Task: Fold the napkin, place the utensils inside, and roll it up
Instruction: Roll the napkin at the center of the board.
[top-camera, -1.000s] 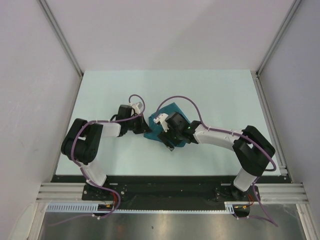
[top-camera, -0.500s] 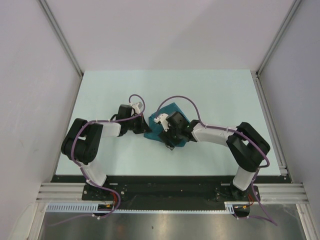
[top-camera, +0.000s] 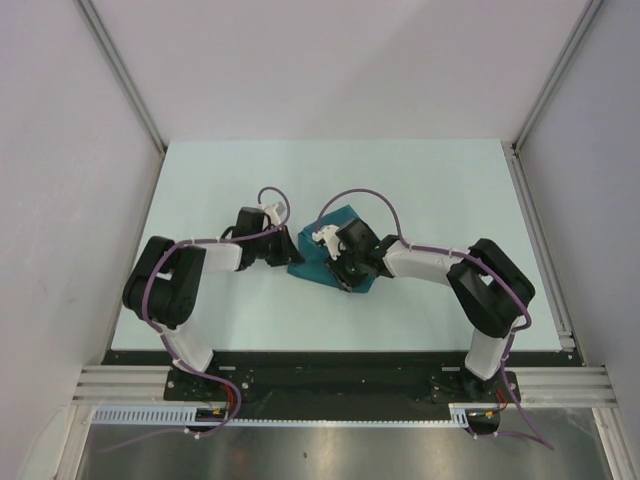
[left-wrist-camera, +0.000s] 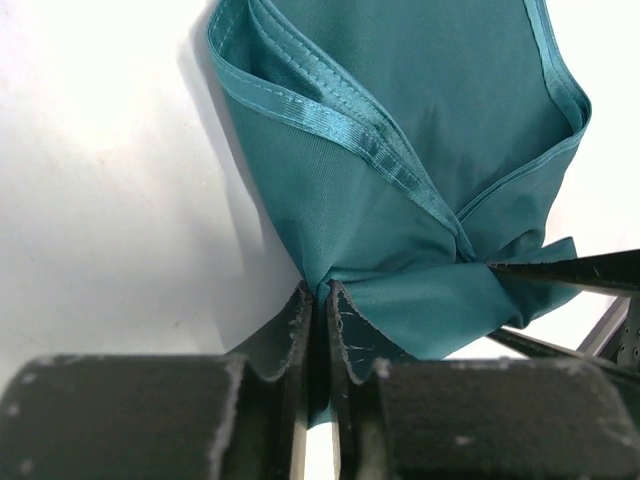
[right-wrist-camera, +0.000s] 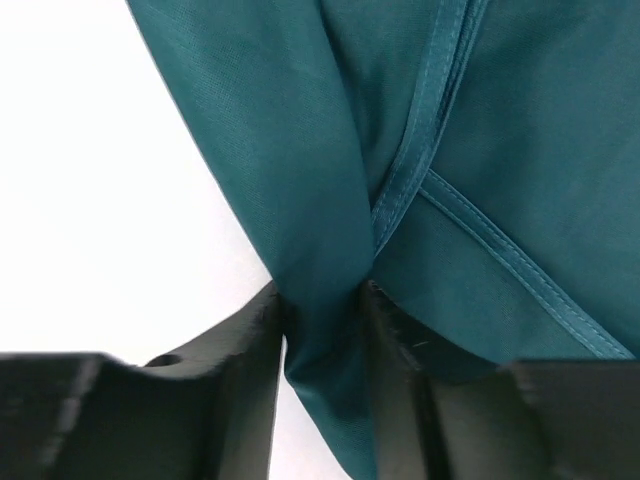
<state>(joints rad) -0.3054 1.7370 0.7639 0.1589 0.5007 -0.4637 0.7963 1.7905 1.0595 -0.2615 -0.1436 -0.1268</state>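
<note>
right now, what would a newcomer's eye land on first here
The teal napkin sits bunched in the middle of the pale table, the one vivid patch there. The left gripper pinches a corner of it, and the right gripper is closing on a fold of the same cloth.

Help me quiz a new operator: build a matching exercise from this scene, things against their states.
1 dark teal cloth napkin
2 black-fingered left gripper
3 black-fingered right gripper
4 pale green table

A pinches a thin napkin corner
B is closing on a thicker napkin fold
C bunched, held by the left gripper
D lies flat under the cloth

Pairs: 1-C, 2-A, 3-B, 4-D.
</note>
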